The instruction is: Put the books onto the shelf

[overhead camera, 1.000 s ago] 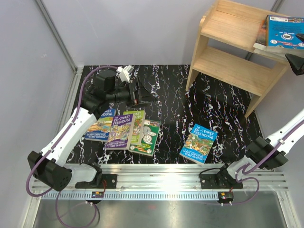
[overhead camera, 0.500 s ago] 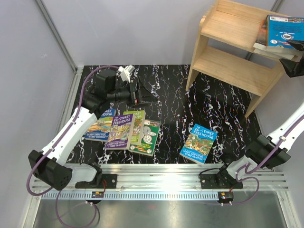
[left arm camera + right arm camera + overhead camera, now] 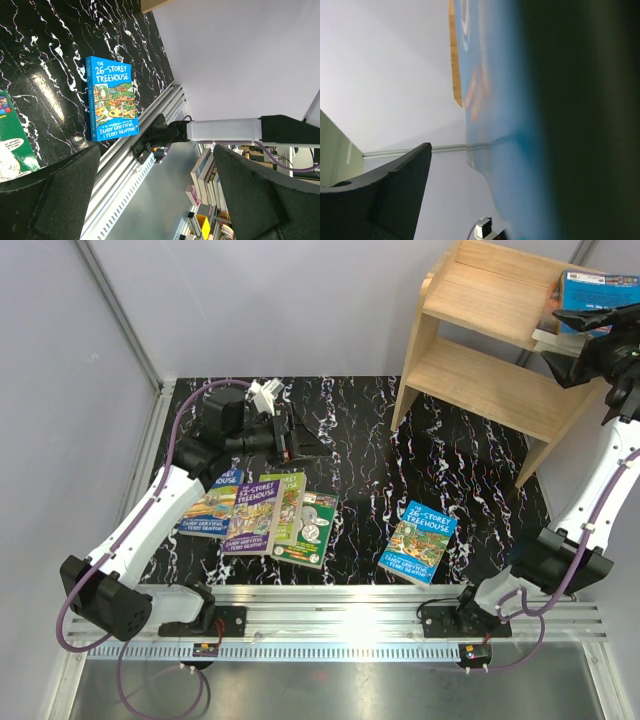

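From above: right jaws open around a blue book [image 3: 600, 288] on the top tier of the shelf [image 3: 480, 370]; other books [image 3: 265, 510] lie on the counter [image 3: 450, 470]. Left wrist: left jaws wide, empty. Right wrist: blue cover, blurred. Placing seems nearly done; next, back out cleanly.

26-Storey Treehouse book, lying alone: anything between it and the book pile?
Nothing: top external view shows only bare black marbled tabletop between the 26-Storey Treehouse book and the book pile.

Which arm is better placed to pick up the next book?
Left. The left gripper, open, hangs near the pile of books on the table; the right gripper is up at the shelf, by the blue book.
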Motion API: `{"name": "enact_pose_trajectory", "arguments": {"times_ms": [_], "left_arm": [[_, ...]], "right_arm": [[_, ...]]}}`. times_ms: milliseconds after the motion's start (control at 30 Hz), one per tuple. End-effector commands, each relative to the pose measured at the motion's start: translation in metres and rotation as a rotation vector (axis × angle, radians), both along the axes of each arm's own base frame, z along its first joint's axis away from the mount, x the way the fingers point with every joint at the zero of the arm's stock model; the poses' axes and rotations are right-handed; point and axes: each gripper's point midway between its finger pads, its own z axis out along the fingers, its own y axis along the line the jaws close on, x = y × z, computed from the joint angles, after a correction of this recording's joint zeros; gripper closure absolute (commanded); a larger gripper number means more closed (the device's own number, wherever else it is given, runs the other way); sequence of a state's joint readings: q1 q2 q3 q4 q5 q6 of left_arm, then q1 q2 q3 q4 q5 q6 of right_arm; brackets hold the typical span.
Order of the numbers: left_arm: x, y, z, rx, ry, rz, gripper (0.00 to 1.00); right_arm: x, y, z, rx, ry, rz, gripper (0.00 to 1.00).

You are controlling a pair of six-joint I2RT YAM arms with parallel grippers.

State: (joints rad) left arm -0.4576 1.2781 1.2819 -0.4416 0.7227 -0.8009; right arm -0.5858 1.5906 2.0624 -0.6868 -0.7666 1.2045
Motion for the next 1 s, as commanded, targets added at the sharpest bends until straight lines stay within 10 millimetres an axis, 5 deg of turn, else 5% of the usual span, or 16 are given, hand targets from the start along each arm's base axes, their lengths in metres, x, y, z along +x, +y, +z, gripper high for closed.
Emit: {"name": "enact_pose_trajectory", "arguments": {"times_ms": [0, 200, 433, 533, 567, 633, 733, 833, 967], "left_arm": [[-0.005, 0.003, 0.012, -0.017, -0.056, -0.017, 0.01], [-0.002, 0.001, 0.004, -0.010, -0.033, -0.025, 0.01], [0.002, 0.001, -0.013, 0.028, -0.030, -0.032, 0.01], [0.010, 0.003, -0.046, 0.108, -0.019, -0.026, 0.01], [0.016, 0.001, -0.068, 0.156, 0.010, -0.027, 0.01], [0.012, -0.003, -0.098, 0.253, 0.013, -0.070, 0.01], [0.004, -0.023, -0.143, 0.368, 0.052, -0.153, 0.01], [-0.007, -0.054, -0.169, 0.399, 0.076, -0.241, 0.01], [-0.016, -0.093, -0.207, 0.404, 0.168, -0.340, 0.01]], "right_arm": [[-0.038, 0.026, 0.015, -0.105, -0.040, -0.010, 0.12], [-0.091, 0.047, -0.047, -0.212, 0.126, -0.025, 0.01], [-0.142, 0.075, -0.086, -0.323, 0.219, -0.022, 0.00], [-0.164, 0.097, -0.140, -0.278, 0.292, 0.047, 0.00], [-0.168, 0.105, -0.186, -0.207, 0.399, 0.109, 0.00], [-0.189, 0.114, -0.247, -0.163, 0.552, 0.171, 0.00], [-0.213, 0.113, -0.306, -0.173, 0.721, 0.153, 0.00], [-0.230, 0.111, -0.354, -0.152, 0.870, 0.141, 0.00], [-0.238, 0.119, -0.389, -0.064, 0.964, 0.158, 0.00]]}}
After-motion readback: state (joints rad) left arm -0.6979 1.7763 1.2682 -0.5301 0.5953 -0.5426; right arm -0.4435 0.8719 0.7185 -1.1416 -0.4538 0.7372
